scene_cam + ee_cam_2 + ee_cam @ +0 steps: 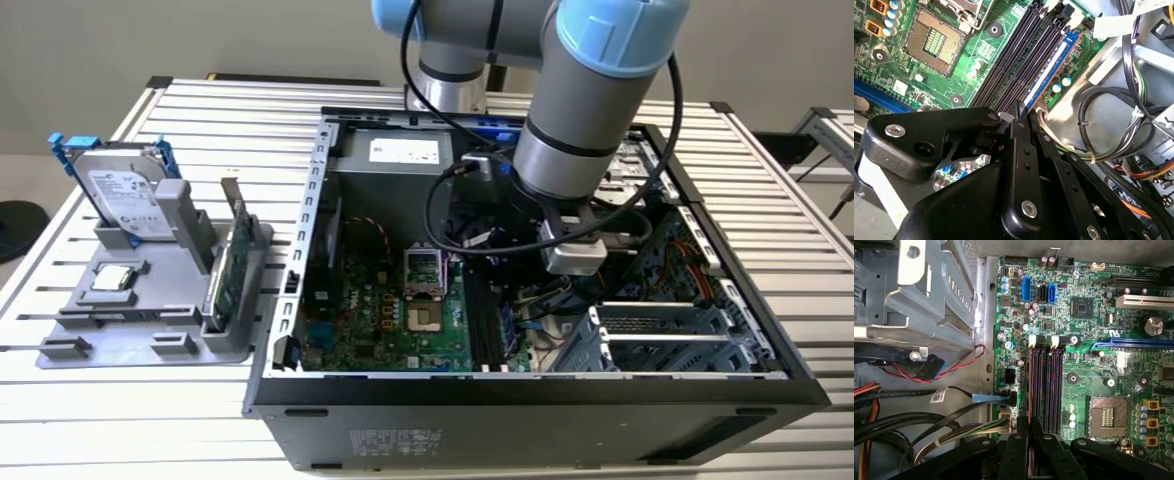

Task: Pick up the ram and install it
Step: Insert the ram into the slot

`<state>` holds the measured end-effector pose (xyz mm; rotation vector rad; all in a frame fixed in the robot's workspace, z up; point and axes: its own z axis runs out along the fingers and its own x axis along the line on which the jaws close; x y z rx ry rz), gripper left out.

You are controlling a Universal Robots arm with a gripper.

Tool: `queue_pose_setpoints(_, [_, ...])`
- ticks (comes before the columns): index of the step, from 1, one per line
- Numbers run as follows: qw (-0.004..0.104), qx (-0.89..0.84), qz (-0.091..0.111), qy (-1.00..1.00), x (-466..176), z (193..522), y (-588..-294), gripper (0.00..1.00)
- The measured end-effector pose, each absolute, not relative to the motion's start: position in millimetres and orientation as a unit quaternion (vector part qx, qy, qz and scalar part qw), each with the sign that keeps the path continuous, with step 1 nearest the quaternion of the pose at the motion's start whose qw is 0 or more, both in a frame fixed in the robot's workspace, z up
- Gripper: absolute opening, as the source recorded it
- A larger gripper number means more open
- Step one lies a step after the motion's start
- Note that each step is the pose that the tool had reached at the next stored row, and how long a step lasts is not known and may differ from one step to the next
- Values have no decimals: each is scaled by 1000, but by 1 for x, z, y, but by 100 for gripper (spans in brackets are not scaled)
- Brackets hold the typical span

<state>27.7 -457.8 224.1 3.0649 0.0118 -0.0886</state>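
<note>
The ram (1051,67) is a thin blue-green stick seen edge-on. It stands in the outermost of the long black memory slots (1046,385), next to the cables. In the first wrist view the ram (1030,390) is a slim dark bar running up from between my fingers. My gripper (1021,111) is shut on the ram's near end, one black finger (1022,427) on each side. In the exterior view the gripper (571,268) reaches down inside the open computer case (534,385), over the motherboard's right side.
Black and coloured cables (1104,125) crowd the slot's outer side. The empty CPU socket (1108,415) lies on the other side. A metal drive cage (667,335) stands inside the case. Left of the case, a grey holder (147,320) carries a hard drive (127,190) and a tall green card (234,265).
</note>
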Motion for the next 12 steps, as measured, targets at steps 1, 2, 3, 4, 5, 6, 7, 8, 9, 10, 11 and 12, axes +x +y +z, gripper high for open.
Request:
queue_pose_setpoints(1, [38,999,-29,3,28,224,-458,0])
queue_pose_setpoints(2, [38,999,-29,2,28,223,-458,0])
queue_pose_setpoints(3, [38,999,-29,2,28,223,-458,0])
queue_pose_setpoints(4, [38,999,-29,1,28,223,-458,0])
queue_pose_setpoints(5, [38,999,-29,0,29,222,-458,0])
queue_pose_setpoints(6, [38,999,-29,0,29,222,-458,0])
queue_pose_setpoints(7, [38,999,-29,-1,29,221,-458,0])
queue_pose_setpoints(8, [38,999,-29,-2,29,221,-458,0])
queue_pose_setpoints(9, [38,999,-29,-2,29,221,-458,0])
queue_pose_setpoints(10, [38,999,-29,-2,29,220,-458,0])
queue_pose_setpoints(11, [38,999,-29,-2,29,220,-458,0])
queue_pose_setpoints(12, [38,999,-29,-3,29,220,-458,0])
